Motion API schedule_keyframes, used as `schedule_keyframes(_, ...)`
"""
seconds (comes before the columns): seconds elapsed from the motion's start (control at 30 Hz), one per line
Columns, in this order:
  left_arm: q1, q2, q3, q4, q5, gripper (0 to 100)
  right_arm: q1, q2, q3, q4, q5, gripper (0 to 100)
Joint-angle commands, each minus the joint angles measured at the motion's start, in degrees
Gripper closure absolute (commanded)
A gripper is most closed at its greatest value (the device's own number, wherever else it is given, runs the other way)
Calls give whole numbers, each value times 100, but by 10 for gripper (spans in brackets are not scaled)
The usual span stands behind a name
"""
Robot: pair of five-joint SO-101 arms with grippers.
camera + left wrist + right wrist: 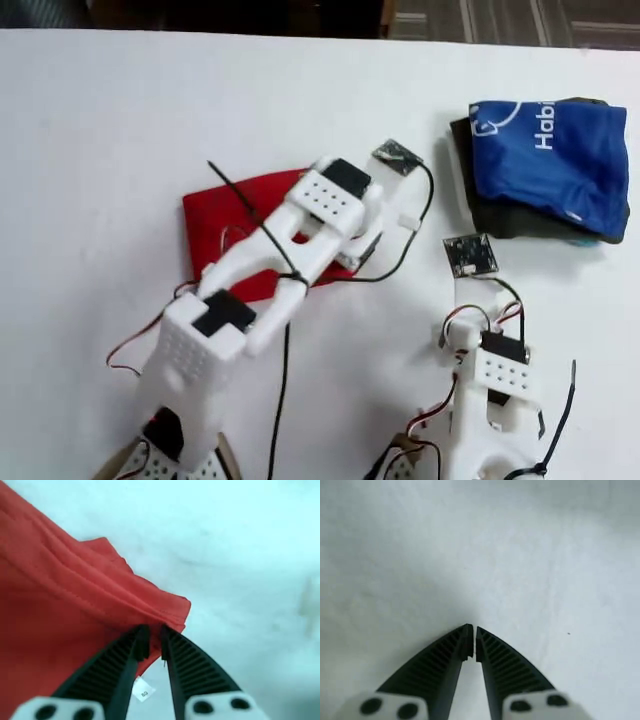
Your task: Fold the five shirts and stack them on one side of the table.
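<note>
The left wrist view shows the left gripper point(154, 642) with its fingers pressed almost together, pinching a folded edge of the red shirt point(60, 620) near one corner. A small white tag point(144, 694) lies just under that edge. In the high view this pinch is hidden beneath the left arm, which stretches across the red shirt in the middle of the table point(120, 120).

The high view alone gives the stack at the far right: a blue shirt point(550, 160) on top of a dark shirt point(480, 195), well apart from the red one.

The right wrist view shows the right gripper point(473, 642) with its fingers pressed together on nothing, over bare white tabletop. The right arm sits folded back at the near right edge.

The table is white and plain. Beyond its far edge is a strip of dark floor point(480, 18).
</note>
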State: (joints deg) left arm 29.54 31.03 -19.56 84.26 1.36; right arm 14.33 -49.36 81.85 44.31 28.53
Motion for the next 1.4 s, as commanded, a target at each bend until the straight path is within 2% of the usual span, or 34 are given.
schedule_keyframes(0.0,0,-79,-22,-9,62,931,75,-101,-18,-92,-62,979)
schedule_keyframes(0.13,-9,-97,-224,167,62,884,75,-101,-18,-92,-62,979)
schedule_keyframes(0.27,-229,-97,-804,774,44,819,75,-101,-18,-92,-62,979)
schedule_keyframes(0.43,-747,-105,-2255,1837,18,819,75,-101,-18,-119,-62,979)
schedule_keyframes(0.57,-1468,-510,-2387,1837,-149,819,75,-101,-18,-127,-62,979)
schedule_keyframes(0.67,-2119,-1178,-1780,1829,-316,819,75,-101,-18,-127,-62,979)
schedule_keyframes(0.8,-2980,-2189,-374,1758,-721,819,66,-101,-18,-101,-62,979)
schedule_keyframes(0.87,-3235,-2611,629,1345,-862,819,48,-101,0,-92,-62,979)
schedule_keyframes(1.0,-3279,-3253,2914,-229,-853,819,40,-145,53,-92,-62,979)
schedule_keyframes(1.1,-3165,-3604,4312,-1073,-853,819,40,-145,53,-92,-62,979)
schedule_keyframes(1.23,-3209,-3895,5402,-1749,-888,819,40,-145,53,-92,-62,979)
schedule_keyframes(1.37,-3455,-4018,5868,-2163,-1064,819,40,-145,53,-92,-62,979)
